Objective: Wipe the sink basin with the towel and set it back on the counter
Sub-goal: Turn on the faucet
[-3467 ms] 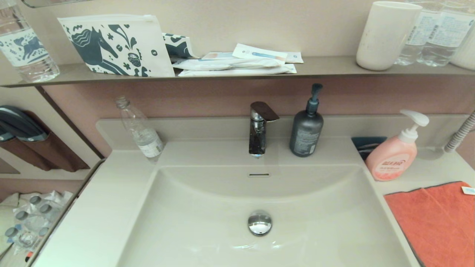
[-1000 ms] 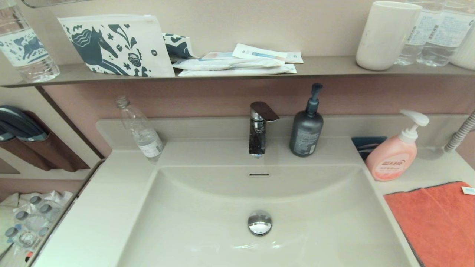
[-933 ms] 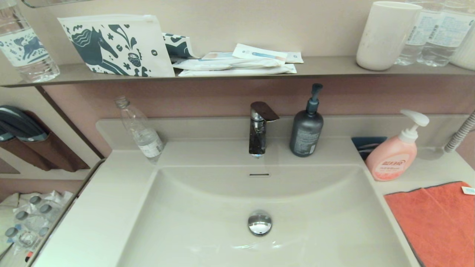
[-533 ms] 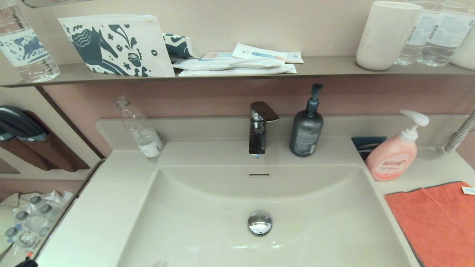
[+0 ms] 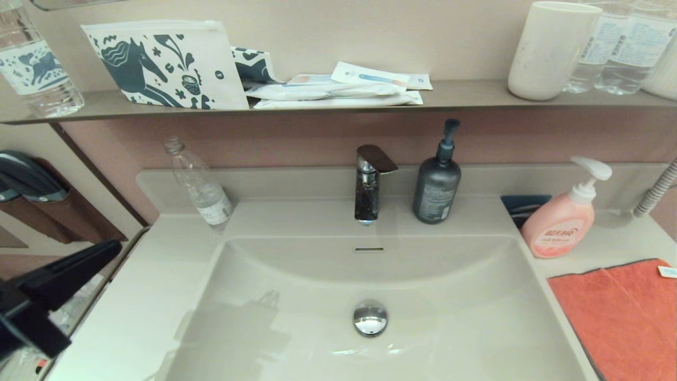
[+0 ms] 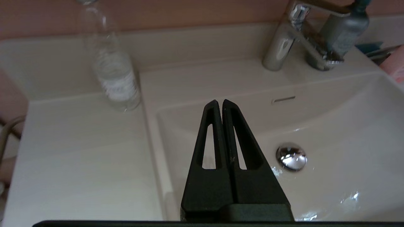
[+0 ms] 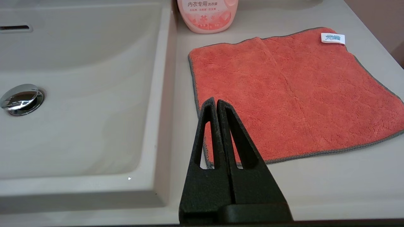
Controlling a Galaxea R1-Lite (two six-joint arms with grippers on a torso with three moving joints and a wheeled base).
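Observation:
The orange-coral towel (image 5: 624, 317) lies spread flat on the counter (image 5: 603, 246) to the right of the sink basin (image 5: 449, 286), white tag at its far corner. In the right wrist view my right gripper (image 7: 214, 100) hovers shut and empty over the near left corner of the towel (image 7: 284, 94); it does not show in the head view. My left gripper (image 5: 113, 247) hangs shut and empty at the lower left, above the left counter. In the left wrist view the left gripper (image 6: 220, 101) points over the left rim of the basin (image 6: 331, 119). The chrome drain stopper (image 5: 370, 318) sits mid-basin.
A faucet (image 5: 368, 182) and a grey pump bottle (image 5: 437, 185) stand behind the basin. A pink soap pump bottle (image 5: 563, 222) stands just beyond the towel. A clear plastic bottle (image 5: 201, 185) leans at the back left. A wall shelf (image 5: 465, 98) holds a cup, bottles and packets.
My left gripper has come up into the head view at the lower left, and its shadow now shows in the basin. The towel has not moved.

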